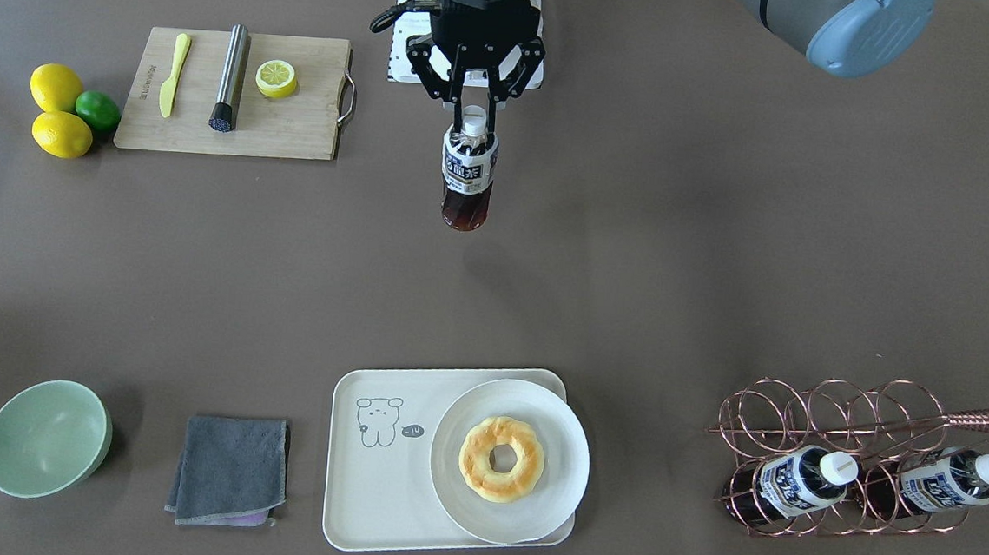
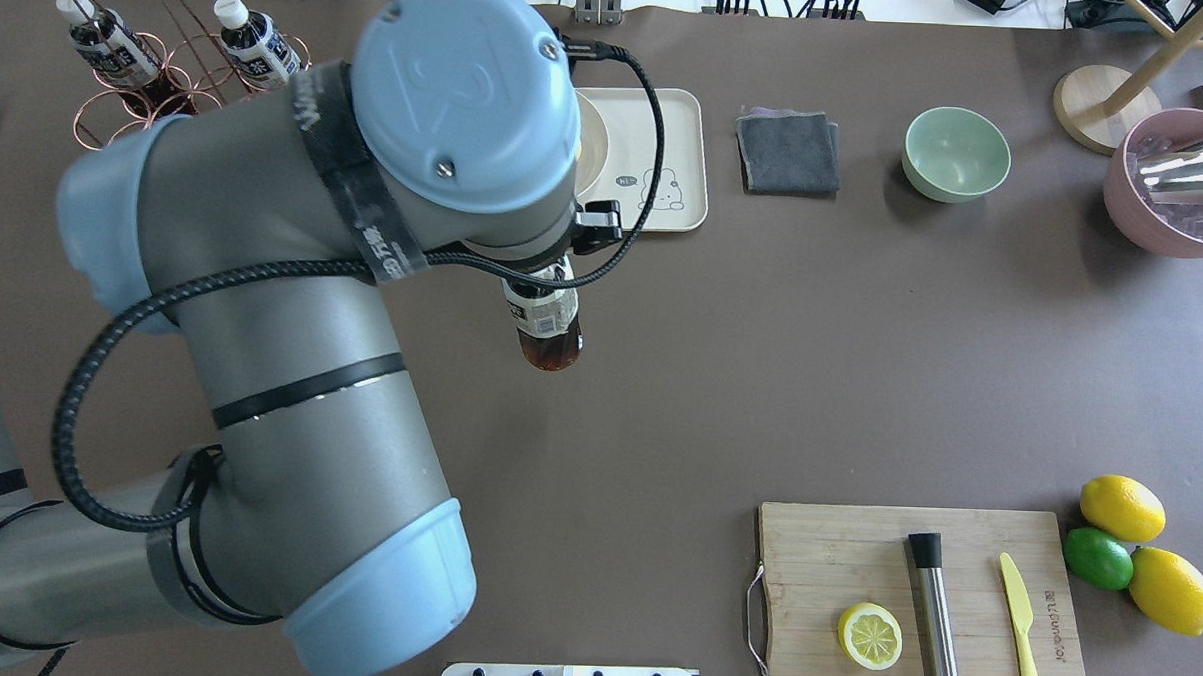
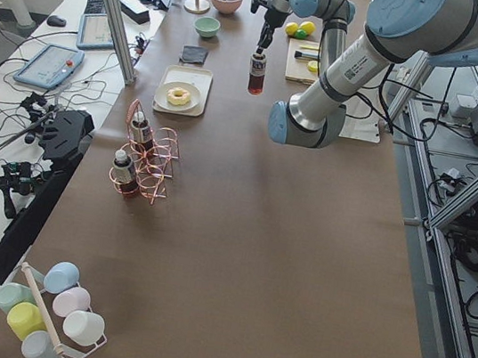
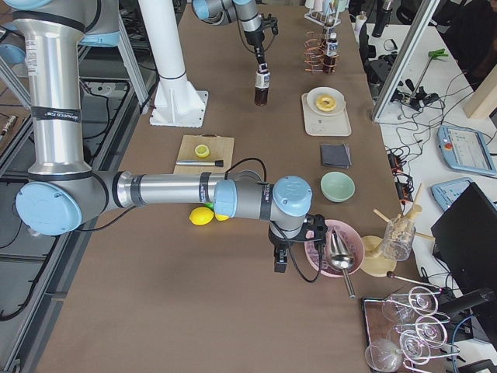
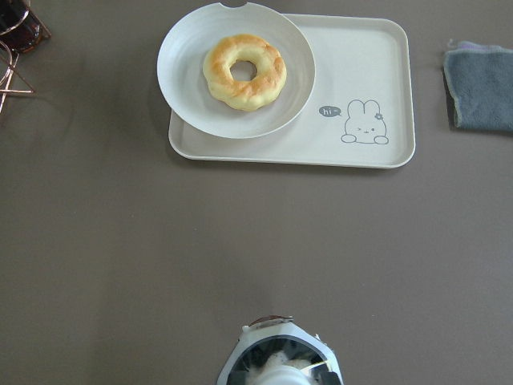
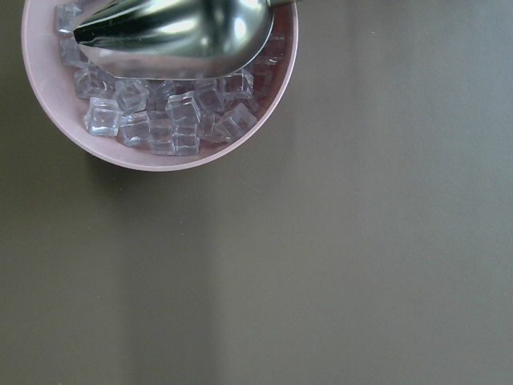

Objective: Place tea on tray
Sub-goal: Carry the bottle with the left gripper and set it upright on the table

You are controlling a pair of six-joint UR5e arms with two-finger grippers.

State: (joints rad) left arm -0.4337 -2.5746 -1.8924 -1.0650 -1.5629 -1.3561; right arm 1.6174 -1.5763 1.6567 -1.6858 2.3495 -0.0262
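My left gripper (image 1: pixel 472 124) is shut on the neck of a tea bottle (image 1: pixel 467 180) and holds it upright above the brown table, mid-table and clear of the tray. The bottle also shows under the arm in the overhead view (image 2: pixel 547 326), and its cap shows at the bottom of the left wrist view (image 5: pixel 280 365). The cream tray (image 1: pixel 375 495) with the rabbit drawing lies at the far edge. A round white plate (image 1: pixel 549 499) with a donut (image 1: pixel 501 458) covers one half of it. My right gripper (image 4: pixel 279 268) hangs beside a pink ice bowl (image 4: pixel 334 249); it is open.
Two more tea bottles (image 1: pixel 802 480) lie in a copper wire rack (image 1: pixel 833 414) beside the tray. A grey cloth (image 1: pixel 229 468) and a green bowl (image 1: pixel 44 437) sit on its other side. A wooden board (image 1: pixel 235 133) with a knife, a muddler and a lemon half lies near the robot.
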